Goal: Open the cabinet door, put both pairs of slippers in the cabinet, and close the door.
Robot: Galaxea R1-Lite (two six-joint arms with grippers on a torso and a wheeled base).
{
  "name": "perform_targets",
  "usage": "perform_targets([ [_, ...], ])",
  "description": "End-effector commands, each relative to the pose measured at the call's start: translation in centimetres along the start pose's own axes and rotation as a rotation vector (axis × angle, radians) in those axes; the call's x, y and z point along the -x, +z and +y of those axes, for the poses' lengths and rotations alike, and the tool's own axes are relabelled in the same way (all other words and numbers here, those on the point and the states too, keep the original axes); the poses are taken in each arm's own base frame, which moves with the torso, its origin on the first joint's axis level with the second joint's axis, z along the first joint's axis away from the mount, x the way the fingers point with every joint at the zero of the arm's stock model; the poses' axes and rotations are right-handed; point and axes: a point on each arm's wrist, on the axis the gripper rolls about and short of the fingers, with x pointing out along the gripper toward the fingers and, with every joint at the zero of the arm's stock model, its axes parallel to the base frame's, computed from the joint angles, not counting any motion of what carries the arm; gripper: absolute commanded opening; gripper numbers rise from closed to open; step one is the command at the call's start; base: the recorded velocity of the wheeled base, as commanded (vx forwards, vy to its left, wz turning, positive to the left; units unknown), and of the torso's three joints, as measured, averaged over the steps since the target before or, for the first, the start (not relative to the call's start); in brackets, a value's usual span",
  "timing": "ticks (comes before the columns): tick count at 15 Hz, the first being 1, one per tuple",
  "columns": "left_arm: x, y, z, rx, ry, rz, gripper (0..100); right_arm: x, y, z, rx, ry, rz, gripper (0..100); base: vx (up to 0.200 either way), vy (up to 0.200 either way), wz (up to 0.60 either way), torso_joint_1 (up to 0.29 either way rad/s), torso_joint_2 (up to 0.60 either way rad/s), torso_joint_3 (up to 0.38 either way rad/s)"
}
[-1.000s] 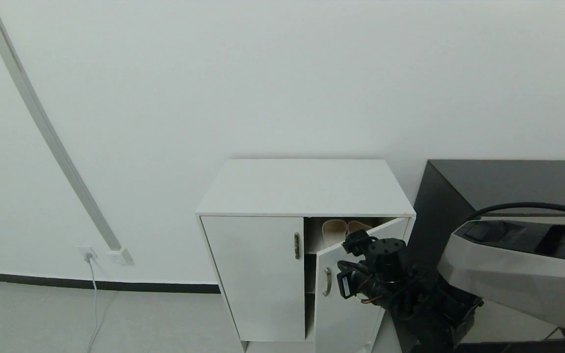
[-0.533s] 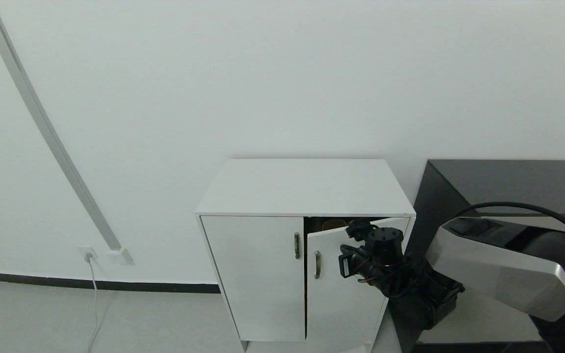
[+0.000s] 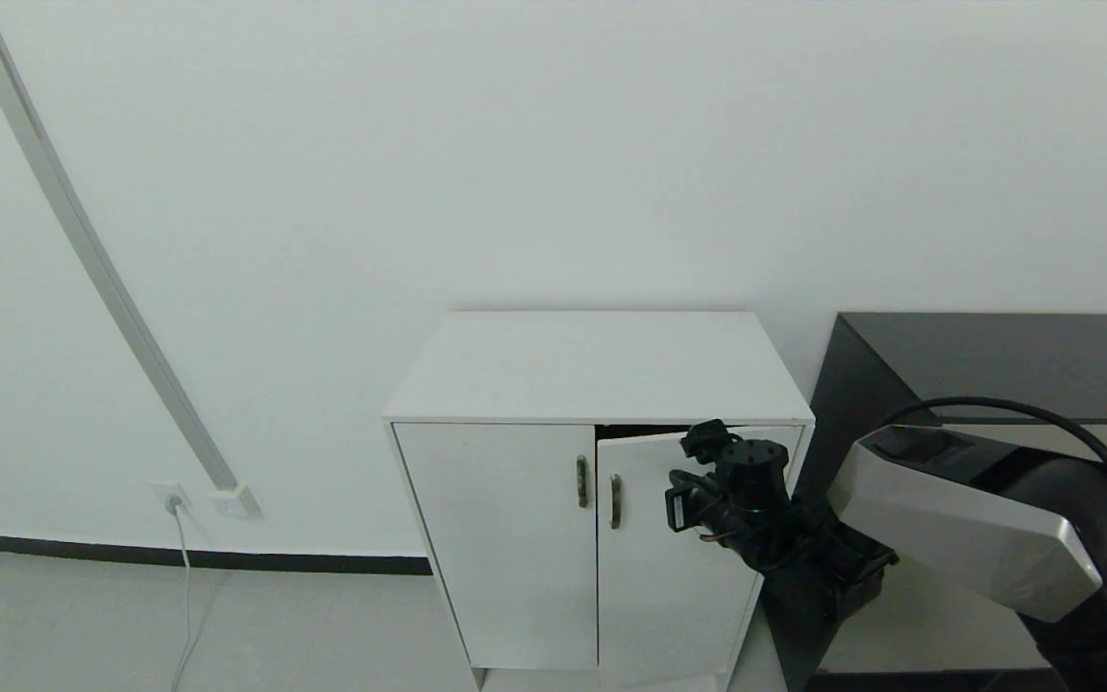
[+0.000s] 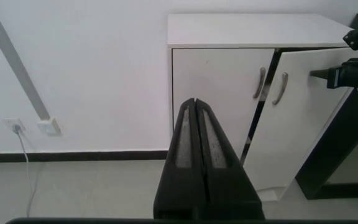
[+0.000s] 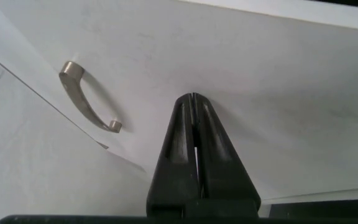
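At the cabinet [image 3: 592,365], the right gripper [image 5: 193,99], fingers together, presses the door [image 3: 669,577], a crack ajar; seemingly only final closing remains.

— Where is the cabinet [image 3: 597,370]?
— Lower centre of the frame. It is white and flat-topped, with two doors.
— Are they shut?
— The left door [image 3: 496,538] sits flush. The right door [image 3: 654,586] is a crack ajar, with a dark gap along its top edge. Its metal handle [image 3: 615,501] stands upright just beside the left handle [image 3: 580,481].
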Motion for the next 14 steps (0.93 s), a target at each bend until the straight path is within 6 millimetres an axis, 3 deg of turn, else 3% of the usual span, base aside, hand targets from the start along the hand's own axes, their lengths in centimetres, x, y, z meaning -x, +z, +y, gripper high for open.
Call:
perform_targets([
  [1,0.0,0.0,0.0,0.000,0.000,0.001,0,-0.4,-0.3,-0.1,-0.001,-0.003,0.002,0,0.000,0.000,0.00,0.000,0.00,0.000],
  [14,0.0,0.0,0.0,0.000,0.000,0.000,0,-1.2,-0.3,-1.2,-0.009,-0.029,-0.012,0,0.000,0.000,0.00,0.000,0.00,0.000],
])
